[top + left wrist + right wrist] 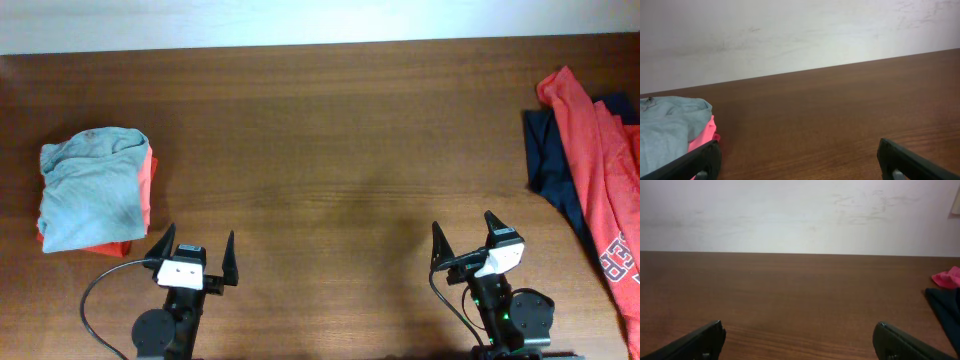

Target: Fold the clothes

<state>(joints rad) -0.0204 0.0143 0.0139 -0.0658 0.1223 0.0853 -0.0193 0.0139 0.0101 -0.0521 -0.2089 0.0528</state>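
Left pincer (201, 235) gapes near grey shirt (90, 185); right pincer (463, 225) gapes, orange-red shirt (600, 170) seemingly apart.

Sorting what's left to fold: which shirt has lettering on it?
The orange-red shirt at the right edge, draped over the navy shirt; the grey shirt at left shows none.

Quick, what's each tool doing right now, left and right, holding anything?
Left tool: open, holding nothing.
Right tool: open, holding nothing.
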